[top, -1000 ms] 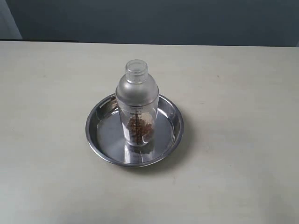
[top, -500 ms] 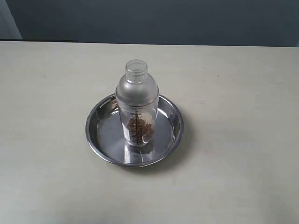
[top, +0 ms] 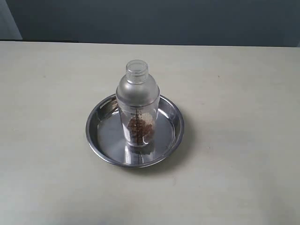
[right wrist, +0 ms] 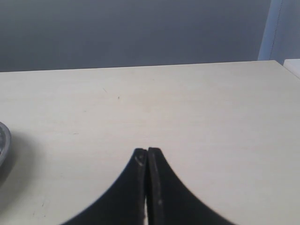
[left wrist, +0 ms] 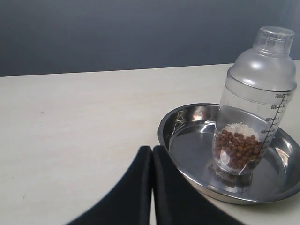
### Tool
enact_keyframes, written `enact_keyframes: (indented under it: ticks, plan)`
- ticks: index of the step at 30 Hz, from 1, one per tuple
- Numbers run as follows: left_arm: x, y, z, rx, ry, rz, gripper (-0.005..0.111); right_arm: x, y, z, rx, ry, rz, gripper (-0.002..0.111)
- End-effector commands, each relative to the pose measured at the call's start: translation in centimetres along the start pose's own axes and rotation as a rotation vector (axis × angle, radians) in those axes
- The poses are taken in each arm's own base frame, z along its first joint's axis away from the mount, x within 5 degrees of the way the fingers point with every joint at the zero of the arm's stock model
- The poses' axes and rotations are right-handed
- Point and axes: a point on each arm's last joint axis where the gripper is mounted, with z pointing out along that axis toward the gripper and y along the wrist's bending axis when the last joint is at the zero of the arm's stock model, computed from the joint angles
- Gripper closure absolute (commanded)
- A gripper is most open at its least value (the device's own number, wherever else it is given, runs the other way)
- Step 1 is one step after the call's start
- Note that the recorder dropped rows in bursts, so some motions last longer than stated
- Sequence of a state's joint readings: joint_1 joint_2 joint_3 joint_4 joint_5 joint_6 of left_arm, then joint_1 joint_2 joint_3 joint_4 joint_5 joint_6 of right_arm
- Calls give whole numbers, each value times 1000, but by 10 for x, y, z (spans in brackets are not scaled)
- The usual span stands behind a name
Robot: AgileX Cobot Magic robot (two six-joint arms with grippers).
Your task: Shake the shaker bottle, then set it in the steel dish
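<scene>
The shaker bottle [top: 137,105] stands upright inside the steel dish [top: 101,119], brown granules at its bottom. In the left wrist view the shaker bottle [left wrist: 253,108] rises from the steel dish [left wrist: 187,117], which lies just beyond my left gripper [left wrist: 152,149]. That gripper is shut and holds nothing. My right gripper [right wrist: 147,151] is also shut and empty, over bare table, with only a sliver of the steel dish [right wrist: 3,140] at the picture's edge. Neither gripper shows in the exterior view.
The pale table [top: 243,93] stretches around the dish on all sides. A dark wall [top: 154,21] runs behind its far edge. A white object [right wrist: 293,65] sits at the table's corner in the right wrist view.
</scene>
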State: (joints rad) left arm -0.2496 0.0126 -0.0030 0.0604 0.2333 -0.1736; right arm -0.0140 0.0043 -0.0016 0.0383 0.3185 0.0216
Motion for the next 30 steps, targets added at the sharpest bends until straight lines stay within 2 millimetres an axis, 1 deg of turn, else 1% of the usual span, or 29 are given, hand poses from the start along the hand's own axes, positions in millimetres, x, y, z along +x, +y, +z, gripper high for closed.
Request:
enact_keyframes:
  ticks: [1,3,6,8,10,15,24,30]
  plan:
    - [0,0,0,0,-13,4,106,-1,0,0,-4,-14,-2,109]
    - [0,0,0,0,-13,4,106,-1,0,0,-4,-14,-2,109]
    - [-2,3,-1,-46,-32,216,106,-1,0,0,-4,-14,-2,109]
    - [-1,4,-1,-64,-15,278,106,-1,0,0,-4,-14,-2,109]
    - [0,4,-1,-74,-5,259,106,-1,0,0,-4,-14,-2,109]
    - [0,6,-1,-121,-2,276,106,-1,0,0,-4,-14,-2,109]
    - [0,6,-1,-121,-6,209,106,-1,0,0,-4,-14,-2,109]
    - [0,6,-1,-121,-10,209,106,-1,0,0,-4,-14,-2,109]
